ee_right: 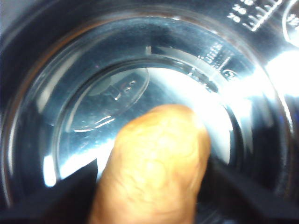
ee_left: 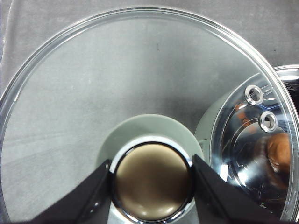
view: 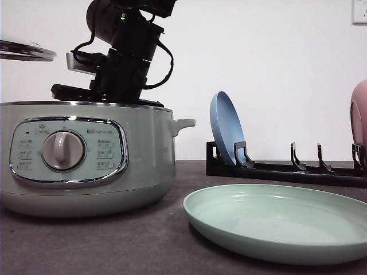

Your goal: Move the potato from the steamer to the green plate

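A: Nearest, right of the steamer [view: 86, 154]?
B: Green plate [view: 275, 220], flat on the dark table [view: 114, 240], bare inside, just beside the steamer's base.

A: And the steamer itself?
B: Pale sage body, chrome-rimmed panel, round dial [view: 63, 150], small side handle [view: 182, 124] pointing toward the plate. Open on top.

A: Above the steamer?
B: Right arm [view: 129, 54] reaching down into the pot. In the right wrist view, right gripper [ee_right: 152, 186] clenched on the potato [ee_right: 154, 172], dark fingers [ee_right: 56, 196] pressed against either side, shiny inner pot wall all around. Potato inside the steamer, whether lifted off the bottom or resting, cannot tell.

A: Lid?
B: Glass lid [ee_left: 117, 79], held up and off to the left of the steamer, an edge showing in the front view. Left gripper [ee_left: 152, 179] clamped on the lid knob [ee_left: 152, 182], fingers [ee_left: 88, 196] touching both sides. Through the glass, the steamer rim and an orange blur of potato.

A: Behind the steamer's right side?
B: Black dish rack [view: 287, 166] against the white wall, blue plate [view: 227, 134] upright in the slot nearest the steamer, pink plate [view: 359, 114] at the far end.
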Motion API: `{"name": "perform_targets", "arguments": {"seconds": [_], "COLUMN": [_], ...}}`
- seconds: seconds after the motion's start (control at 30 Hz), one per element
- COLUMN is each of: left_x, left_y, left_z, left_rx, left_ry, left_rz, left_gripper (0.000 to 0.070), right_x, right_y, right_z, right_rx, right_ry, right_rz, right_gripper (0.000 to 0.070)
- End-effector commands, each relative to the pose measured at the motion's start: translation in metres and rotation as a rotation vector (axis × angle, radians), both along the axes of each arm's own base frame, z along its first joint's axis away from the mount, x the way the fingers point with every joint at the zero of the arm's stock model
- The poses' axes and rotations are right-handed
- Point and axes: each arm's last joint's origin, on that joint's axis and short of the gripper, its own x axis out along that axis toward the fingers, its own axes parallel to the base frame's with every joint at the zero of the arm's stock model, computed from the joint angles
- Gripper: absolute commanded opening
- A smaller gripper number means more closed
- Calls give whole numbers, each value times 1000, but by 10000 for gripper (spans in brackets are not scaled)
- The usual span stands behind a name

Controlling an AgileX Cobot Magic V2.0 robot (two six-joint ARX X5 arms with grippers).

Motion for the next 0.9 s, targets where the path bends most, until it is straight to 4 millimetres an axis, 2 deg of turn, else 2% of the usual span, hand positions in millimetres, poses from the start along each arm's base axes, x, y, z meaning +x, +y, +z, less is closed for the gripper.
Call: {"name": "perform_targets", "arguments": {"seconds": [0.0, 0.1, 0.27, 0.57, 0.7, 0.87], "left_x": [0, 0, 0, 0, 0, 0], "left_y": [0, 0, 0, 0, 0, 0], "left_z": [11, 11, 11, 11, 11, 11], "left_rx": [5, 5, 5, 5, 4, -1], "left_ry": [-64, -64, -64, -64, -64, -65], "left_rz": [1, 1, 1, 0, 0, -5], "left_gripper": [2, 2, 2, 2, 2, 2], "right_x": [0, 0, -1, -10, -20, -31], "right_y": [8, 8, 7, -4, -21, -53], "right_z": [-4, -3, 18, 96, 131, 170], "right_rx": [4, 10, 23, 55, 81, 115], "right_ry": [-1, -1, -21, -90, -119, -156], "right_rz": [2, 5, 15, 61, 57, 26], "right_gripper": [252, 192, 192, 192, 189, 157]}}
